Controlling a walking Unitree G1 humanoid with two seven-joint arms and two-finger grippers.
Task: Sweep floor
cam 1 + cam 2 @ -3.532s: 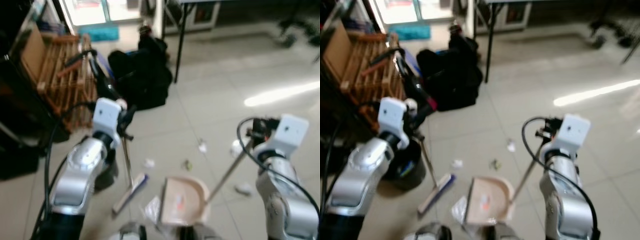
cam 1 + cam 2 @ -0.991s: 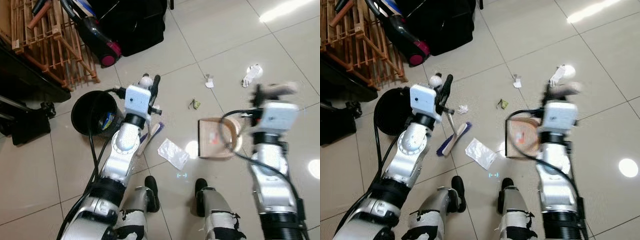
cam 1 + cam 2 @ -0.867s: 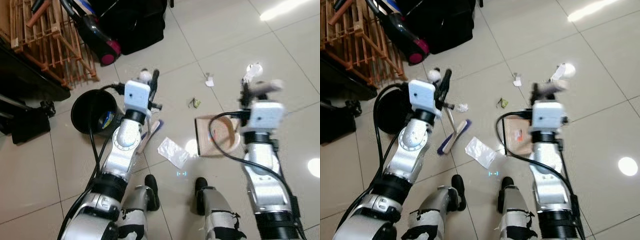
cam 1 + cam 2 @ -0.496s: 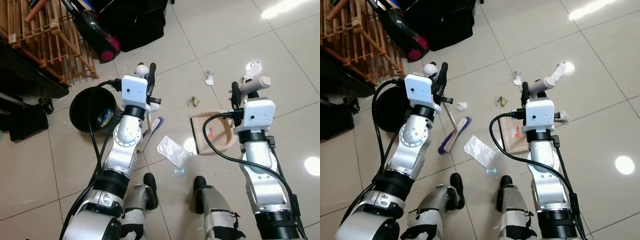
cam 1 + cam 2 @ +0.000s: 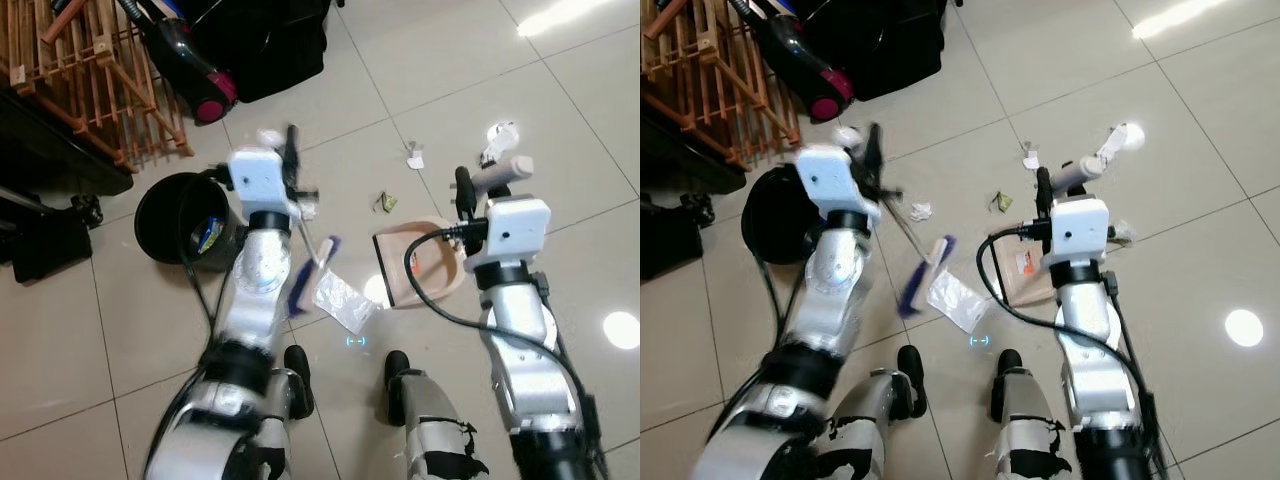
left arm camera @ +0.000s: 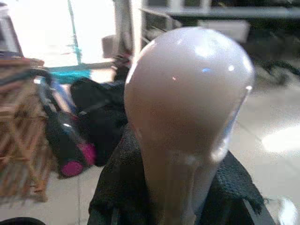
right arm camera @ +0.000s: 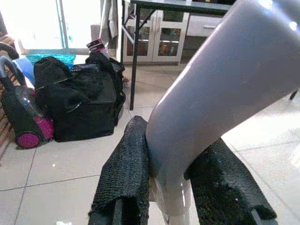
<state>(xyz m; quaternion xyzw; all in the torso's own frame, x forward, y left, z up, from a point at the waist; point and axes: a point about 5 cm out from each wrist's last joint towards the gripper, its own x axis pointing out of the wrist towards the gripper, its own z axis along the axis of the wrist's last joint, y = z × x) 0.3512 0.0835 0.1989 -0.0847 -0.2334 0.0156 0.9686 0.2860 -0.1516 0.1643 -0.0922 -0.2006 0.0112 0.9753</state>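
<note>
My left gripper (image 5: 287, 168) is shut on the thin handle of a small broom; the handle's pale rounded knob (image 6: 187, 103) sits between its black fingers (image 6: 117, 187). The broom's blue-bristled head (image 5: 311, 272) rests on the tiles against a clear plastic wrapper (image 5: 343, 301). My right gripper (image 5: 464, 192) is shut on the grey handle (image 7: 220, 93) of a beige dustpan (image 5: 418, 276), which lies on the floor just right of the wrapper. Small litter lies beyond: a green scrap (image 5: 385, 202), white paper bits (image 5: 414, 159) and a crumpled white piece (image 5: 921, 211).
A black bin (image 5: 178, 222) stands on the floor to my left. Behind it are a wooden rack (image 5: 80, 80), a vacuum cleaner (image 5: 195, 80) and a black bag (image 5: 275, 45). My feet (image 5: 400, 370) are just on the near side of the wrapper. Open tiles stretch to the right.
The camera has tilted down to the floor since the earliest frames. My left arm has swung the broom head right, up to the wrapper. The dustpan has shifted slightly left.
</note>
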